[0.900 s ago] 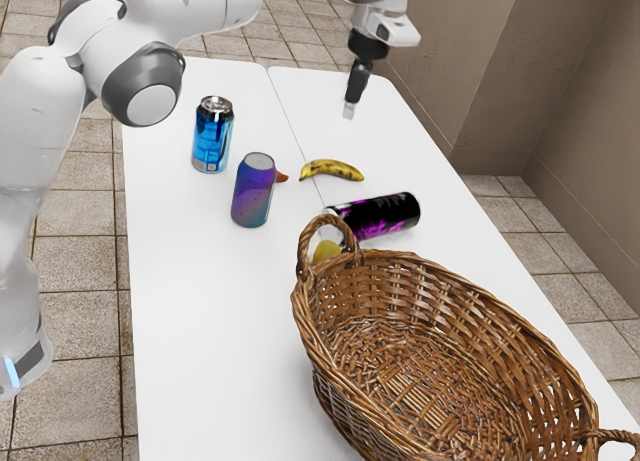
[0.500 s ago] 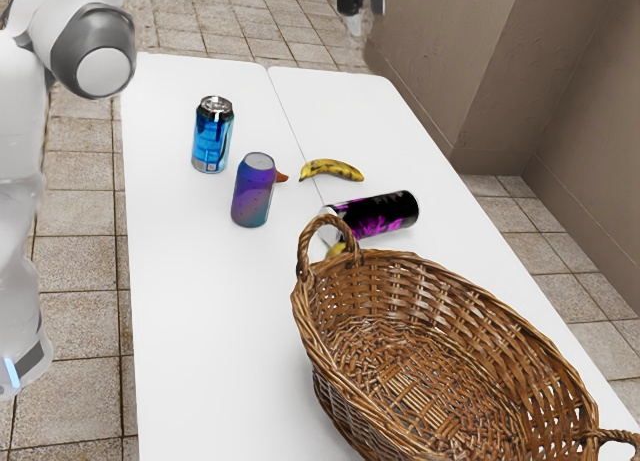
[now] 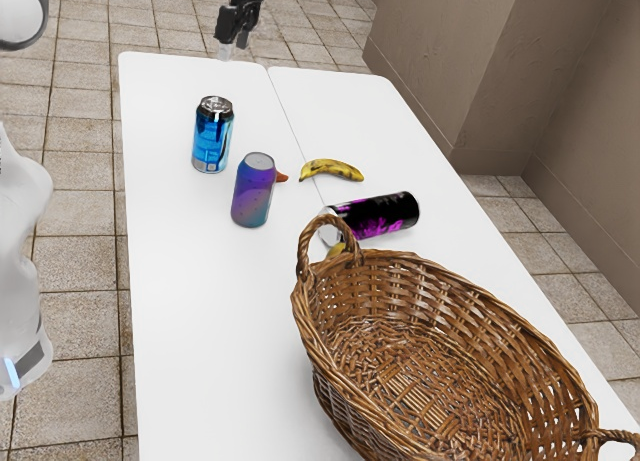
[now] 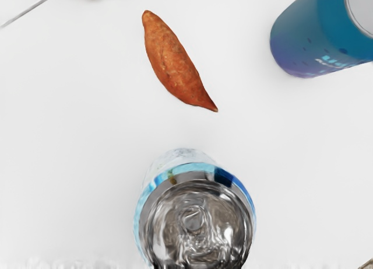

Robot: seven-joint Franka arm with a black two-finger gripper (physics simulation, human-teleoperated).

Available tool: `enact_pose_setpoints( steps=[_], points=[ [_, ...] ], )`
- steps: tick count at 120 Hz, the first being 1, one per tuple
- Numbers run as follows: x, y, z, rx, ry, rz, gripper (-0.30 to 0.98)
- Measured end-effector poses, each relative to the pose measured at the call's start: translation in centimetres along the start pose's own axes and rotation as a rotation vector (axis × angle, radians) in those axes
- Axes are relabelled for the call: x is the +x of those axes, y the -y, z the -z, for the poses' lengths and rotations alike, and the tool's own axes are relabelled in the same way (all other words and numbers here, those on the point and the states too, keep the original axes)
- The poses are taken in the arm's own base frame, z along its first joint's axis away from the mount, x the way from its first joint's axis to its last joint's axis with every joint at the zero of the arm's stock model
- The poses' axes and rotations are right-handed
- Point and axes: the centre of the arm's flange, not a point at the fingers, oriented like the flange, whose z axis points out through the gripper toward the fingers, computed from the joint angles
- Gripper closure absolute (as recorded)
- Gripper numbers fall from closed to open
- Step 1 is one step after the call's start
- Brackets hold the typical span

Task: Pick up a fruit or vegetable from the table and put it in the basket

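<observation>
Beyond the basket [image 3: 440,291], what seems a sweet potato [image 4: 173,65] lies between can [image 3: 253,193] and banana [image 3: 332,169].

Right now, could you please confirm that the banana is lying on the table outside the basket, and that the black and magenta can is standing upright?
Not quite: the black and magenta can is lying on its side, as the exterior view shows. The banana is indeed lying on the table outside the basket.
</observation>
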Motion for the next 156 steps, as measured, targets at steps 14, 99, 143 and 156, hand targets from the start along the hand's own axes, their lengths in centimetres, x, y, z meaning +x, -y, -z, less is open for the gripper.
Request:
enact_pose_setpoints(
  steps=[14,99,143,156],
  points=[
    [2.5,1.4,-2.6,-0.007,0.033,0.032,0.01],
    [11.4,1.0,-15.7,-0.103,0.117,0.016,0.0],
    [10.9,1.8,-18.1,-0.095,0.114,0.028,0.0],
    [10.8,1.8,-18.7,-0.094,0.114,0.026,0.0]
  ],
)
